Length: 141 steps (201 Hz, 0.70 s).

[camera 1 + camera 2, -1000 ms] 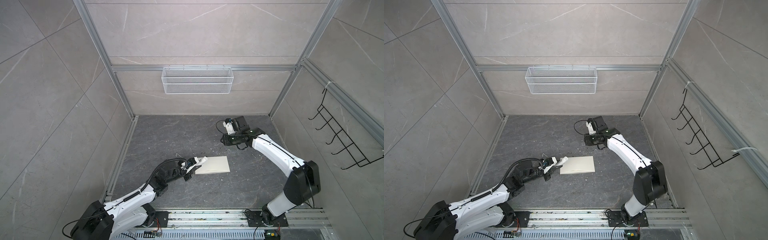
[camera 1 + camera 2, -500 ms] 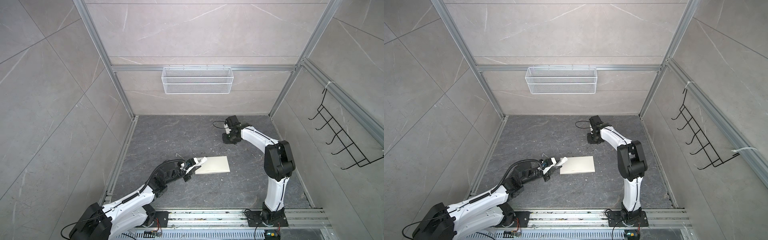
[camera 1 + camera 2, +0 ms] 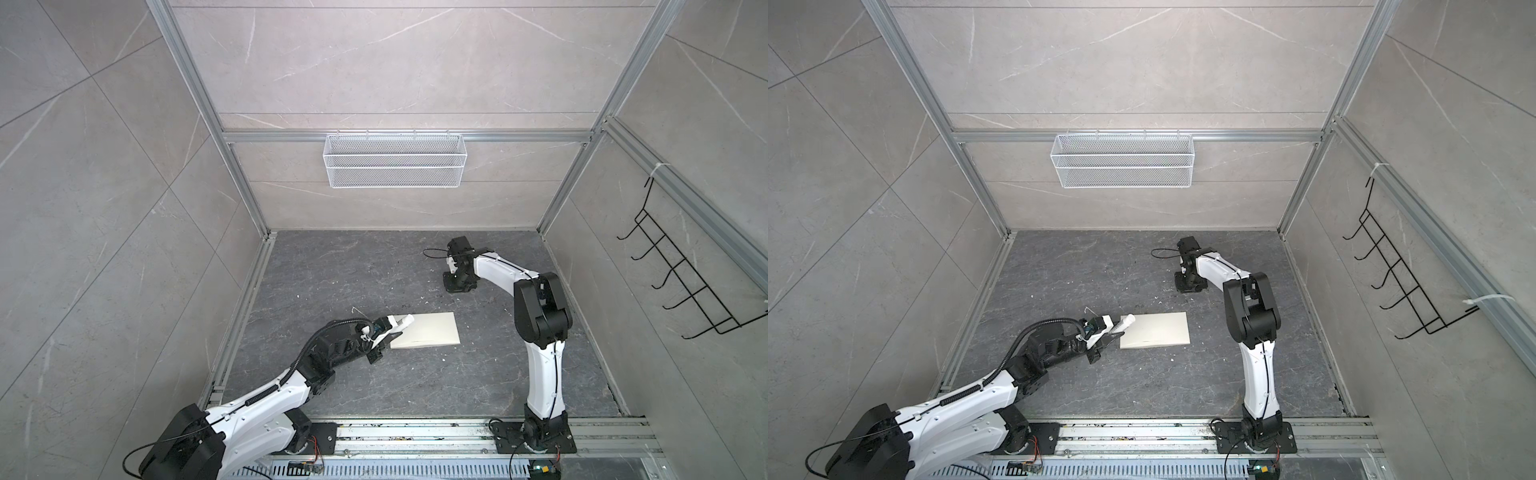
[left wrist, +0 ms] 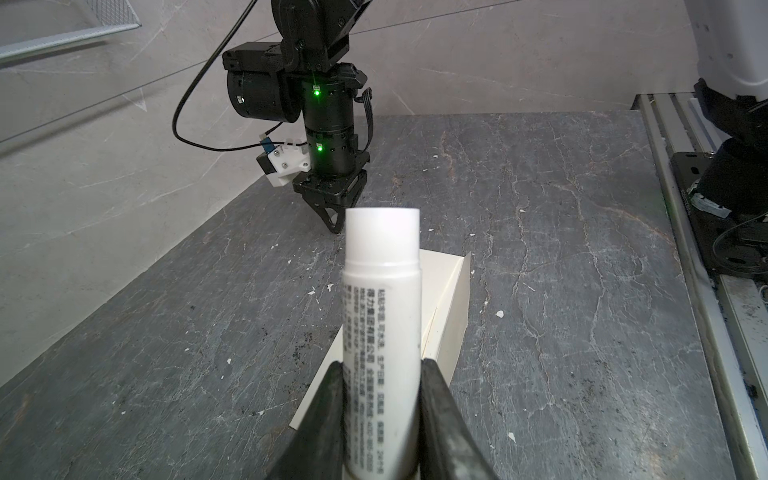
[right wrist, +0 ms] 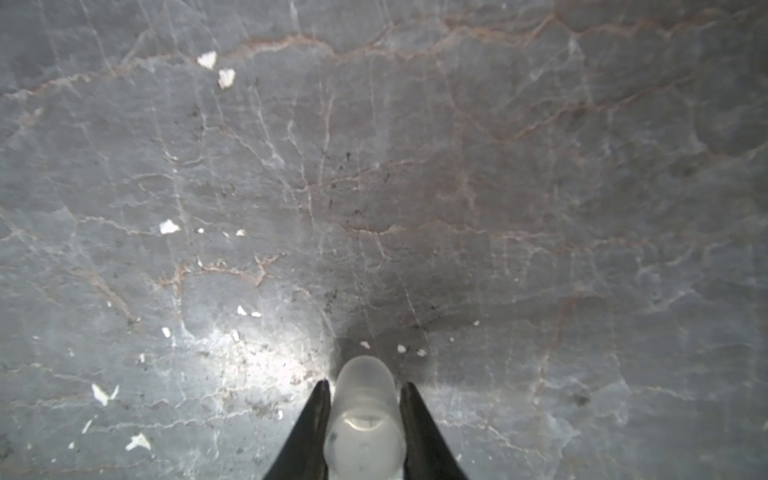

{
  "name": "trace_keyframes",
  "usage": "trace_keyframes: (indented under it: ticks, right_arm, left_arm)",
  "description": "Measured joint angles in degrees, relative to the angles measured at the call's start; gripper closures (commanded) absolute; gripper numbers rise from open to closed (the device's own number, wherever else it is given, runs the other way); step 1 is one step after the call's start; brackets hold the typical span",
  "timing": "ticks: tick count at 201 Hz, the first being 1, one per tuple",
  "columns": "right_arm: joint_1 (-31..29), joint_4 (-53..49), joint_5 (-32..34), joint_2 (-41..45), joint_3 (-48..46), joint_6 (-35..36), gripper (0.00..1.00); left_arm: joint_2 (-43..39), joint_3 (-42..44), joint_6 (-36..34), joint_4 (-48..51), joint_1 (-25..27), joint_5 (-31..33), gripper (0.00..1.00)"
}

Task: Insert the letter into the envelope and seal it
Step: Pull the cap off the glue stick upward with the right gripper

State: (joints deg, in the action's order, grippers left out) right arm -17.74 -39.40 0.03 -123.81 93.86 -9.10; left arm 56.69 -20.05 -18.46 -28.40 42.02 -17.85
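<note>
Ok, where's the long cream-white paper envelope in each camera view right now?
Both top views: the envelope lies flat mid-frame on the dark grey tabletop.
Left wrist: the envelope is at centre, partly hidden behind the white cylindrical tube.
Right wrist: not in it; only tabletop and a translucent cap.
Shared landmark: that tube, clamped in the left gripper, at the envelope's end.

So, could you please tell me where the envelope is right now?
In both top views the envelope lies near the middle of the table, its left end under the white tube held by the left claw.
</note>
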Motion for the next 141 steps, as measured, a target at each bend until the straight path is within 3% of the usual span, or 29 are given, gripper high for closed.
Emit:
trace_keyframes:
  ticks: [48,82,109,141]
  right_arm:
    - [0.1,-0.7,-0.2,-0.6,0.2,0.2,0.37]
    - [0.1,-0.4,-0.7,1.5,-2.1,0.1,0.31]
    - [0.1,2.0,-4.5,13.0,-11.2,-0.5,0.25]
    - [0.1,10.0,-13.4,35.1,-22.8,-2.0,0.15]
  left_arm:
    - [0.4,0.0,0.0,0.0,0.0,0.0,1.0]
    - [0.7,0.0,1.0,-0.4,0.0,0.5,1.0]
    - [1.2,0.0,3.1,-2.3,0.1,1.0,1.0]
    - [1.9,0.0,5.3,-4.5,0.1,1.2,1.0]
